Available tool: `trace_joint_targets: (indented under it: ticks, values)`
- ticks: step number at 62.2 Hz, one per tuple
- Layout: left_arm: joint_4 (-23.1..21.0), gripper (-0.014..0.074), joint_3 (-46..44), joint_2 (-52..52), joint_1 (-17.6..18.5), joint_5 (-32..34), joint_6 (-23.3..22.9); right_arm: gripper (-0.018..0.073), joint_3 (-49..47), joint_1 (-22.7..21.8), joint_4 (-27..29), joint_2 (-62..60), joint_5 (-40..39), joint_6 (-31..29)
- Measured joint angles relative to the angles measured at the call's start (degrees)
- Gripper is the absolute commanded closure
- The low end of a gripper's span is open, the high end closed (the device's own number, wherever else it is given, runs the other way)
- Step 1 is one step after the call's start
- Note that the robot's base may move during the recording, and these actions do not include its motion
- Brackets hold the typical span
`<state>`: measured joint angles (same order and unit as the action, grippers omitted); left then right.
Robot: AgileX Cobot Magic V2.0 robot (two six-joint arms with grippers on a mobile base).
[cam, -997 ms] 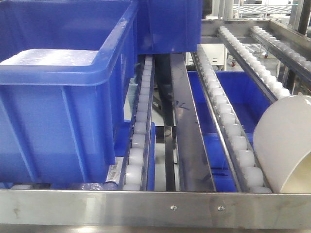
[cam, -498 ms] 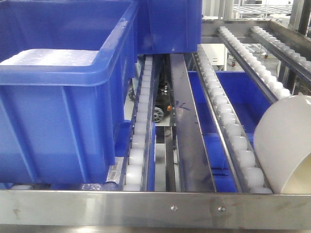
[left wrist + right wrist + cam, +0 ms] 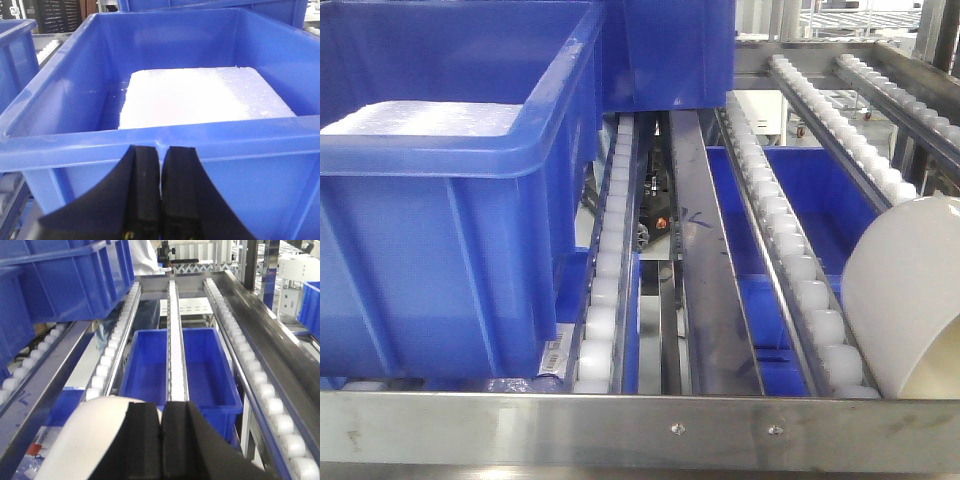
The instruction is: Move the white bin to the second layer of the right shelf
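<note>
1. My left gripper [image 3: 161, 192] has its pads pressed together, just before the near rim of a blue crate [image 3: 90, 145] holding a white foam slab [image 3: 200, 97].
2. My right gripper [image 3: 161, 440] is likewise closed, with nothing between the pads.
3. The white bin [image 3: 910, 300] lies tilted on its side on the rollers [image 3: 800, 270] of the shelf, at its right end, touching the front bar [image 3: 640, 430].

One white bin [image 3: 905, 295], two grippers [image 3: 160, 192] [image 3: 161, 440], one white foam slab [image 3: 205, 97] and at least three blue crates [image 3: 450, 200] [image 3: 670, 50] [image 3: 177, 365] are showing across the views, along with several roller rows [image 3: 785, 235].
</note>
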<state>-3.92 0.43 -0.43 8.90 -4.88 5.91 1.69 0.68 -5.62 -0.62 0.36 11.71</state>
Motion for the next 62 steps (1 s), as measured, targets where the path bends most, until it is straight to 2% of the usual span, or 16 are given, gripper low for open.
trace_joint_targets:
  ticks: [62]
  values:
    - [0.00,0.0512,0.00,0.00,0.00,0.00,0.00,0.0503,0.00,0.00,0.00,0.00,-0.66,0.00]
